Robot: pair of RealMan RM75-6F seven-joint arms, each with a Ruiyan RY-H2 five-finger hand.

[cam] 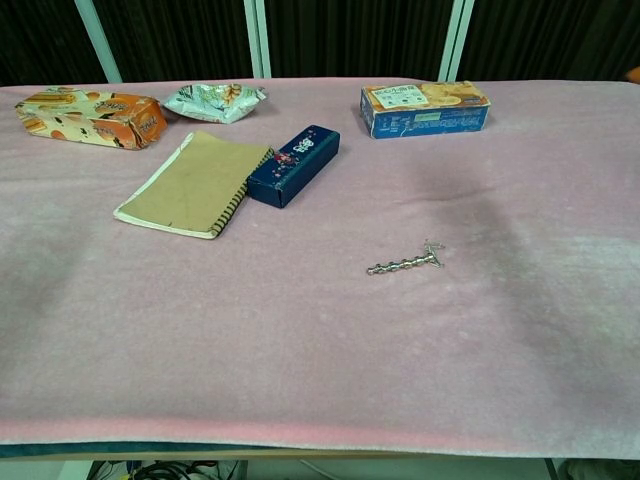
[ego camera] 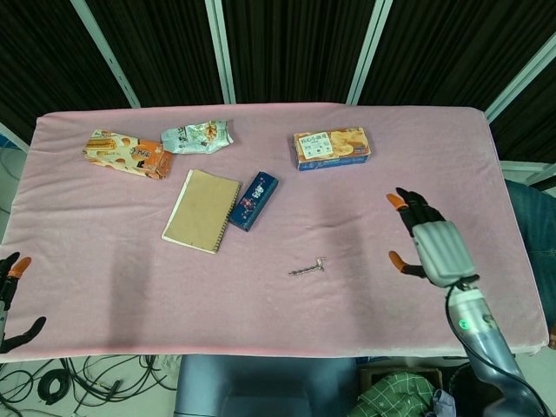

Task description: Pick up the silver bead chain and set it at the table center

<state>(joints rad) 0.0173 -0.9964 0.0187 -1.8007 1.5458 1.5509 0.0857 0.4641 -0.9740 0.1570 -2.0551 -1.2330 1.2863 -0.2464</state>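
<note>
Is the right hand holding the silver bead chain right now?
No, the silver bead chain lies alone on the pink cloth, with the right hand open and well apart.
</note>
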